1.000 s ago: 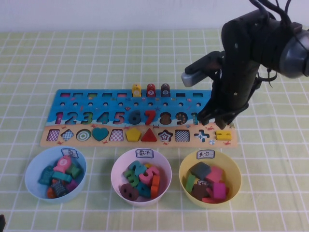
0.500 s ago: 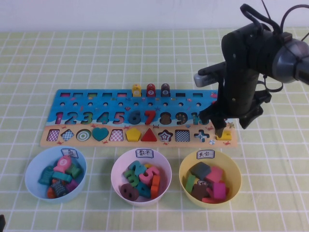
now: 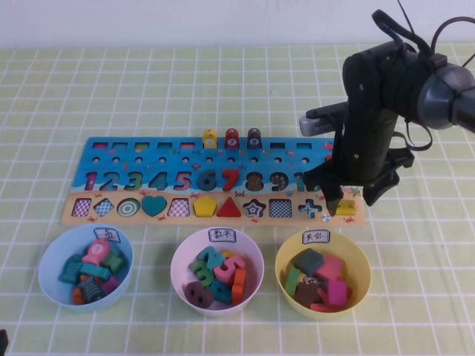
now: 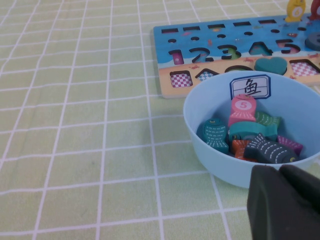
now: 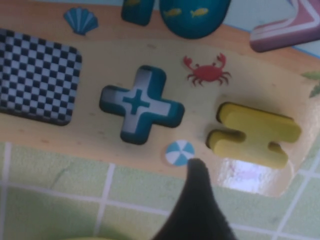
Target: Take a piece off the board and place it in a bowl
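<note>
1. Green checked table [image 3: 223, 81] lies open behind the long blue-and-tan wooden puzzle board [image 3: 148, 159].
2. Right end effector [image 3: 355, 196] hangs spread over the board's right end, straddling the small yellow wooden equals sign [image 5: 254, 134] in its slot.
3. Yellow round plastic bowl [image 3: 361, 261] sits just in front.
4. Left end effector [image 4: 285, 202] is beside the light blue plastic bowl [image 4: 210, 155]; cannot tell its grip.

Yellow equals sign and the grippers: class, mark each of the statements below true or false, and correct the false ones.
1. The yellow equals sign lies on the board. True.
2. The right gripper hangs over the light blue bowl. False: it hangs over the board's right end, at the equals sign.
3. The yellow bowl holds several pieces. True.
4. The left gripper grips the equals sign. False: it sits beside the light blue bowl, far from it.
5. A plus-shaped recess lies beside the equals sign. True.
</note>
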Motion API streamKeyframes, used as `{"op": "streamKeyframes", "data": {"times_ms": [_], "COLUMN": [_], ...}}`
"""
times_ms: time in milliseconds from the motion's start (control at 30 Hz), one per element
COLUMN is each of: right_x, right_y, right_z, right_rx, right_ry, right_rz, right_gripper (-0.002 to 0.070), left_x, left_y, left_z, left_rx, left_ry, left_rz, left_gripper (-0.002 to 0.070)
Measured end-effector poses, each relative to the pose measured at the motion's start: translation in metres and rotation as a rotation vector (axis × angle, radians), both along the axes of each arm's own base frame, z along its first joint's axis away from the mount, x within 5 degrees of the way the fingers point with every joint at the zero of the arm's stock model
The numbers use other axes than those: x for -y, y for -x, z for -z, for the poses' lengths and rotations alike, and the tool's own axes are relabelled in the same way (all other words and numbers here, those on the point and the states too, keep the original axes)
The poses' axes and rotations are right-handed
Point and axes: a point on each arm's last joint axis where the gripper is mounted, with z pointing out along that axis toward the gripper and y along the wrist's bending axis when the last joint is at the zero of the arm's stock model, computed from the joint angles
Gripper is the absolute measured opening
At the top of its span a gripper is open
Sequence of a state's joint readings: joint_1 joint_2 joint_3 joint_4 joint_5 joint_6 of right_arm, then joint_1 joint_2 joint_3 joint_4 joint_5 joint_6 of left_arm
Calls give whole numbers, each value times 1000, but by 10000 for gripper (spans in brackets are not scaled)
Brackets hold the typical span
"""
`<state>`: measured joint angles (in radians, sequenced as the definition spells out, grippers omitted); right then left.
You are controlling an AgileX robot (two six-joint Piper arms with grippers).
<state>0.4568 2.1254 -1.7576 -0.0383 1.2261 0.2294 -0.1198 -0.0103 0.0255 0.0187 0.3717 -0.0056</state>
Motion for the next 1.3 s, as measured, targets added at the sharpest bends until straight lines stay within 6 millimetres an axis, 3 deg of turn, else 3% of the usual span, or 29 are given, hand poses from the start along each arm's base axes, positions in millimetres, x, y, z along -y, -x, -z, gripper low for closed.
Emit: {"op": "streamKeyframes", "data": {"times_ms": [400,667,933,1033,1300], "right_x": [-3,-5,-3,0,3], "right_y": [-6,-8,-7,-7,-2], "right_z": [19,19,16,1,-71], "right_rx": [-5,9,18,46,208], "right_ry": [-1,-15,3,22,-38], "right_rz": [5,9,2,-5,-66], "right_gripper": [456,314,314,314,314], "left_x": [0,0,0,0,0], "left_y": [0,0,0,0,0], "left_z": [0,0,0,0,0], "left_rx": [0,0,0,0,0], "left_ry": [-2,-2,-2,-2,-2], "left_rz": [0,0,0,0,0], "left_gripper": [-5,-5,-5,-5,-5]}}
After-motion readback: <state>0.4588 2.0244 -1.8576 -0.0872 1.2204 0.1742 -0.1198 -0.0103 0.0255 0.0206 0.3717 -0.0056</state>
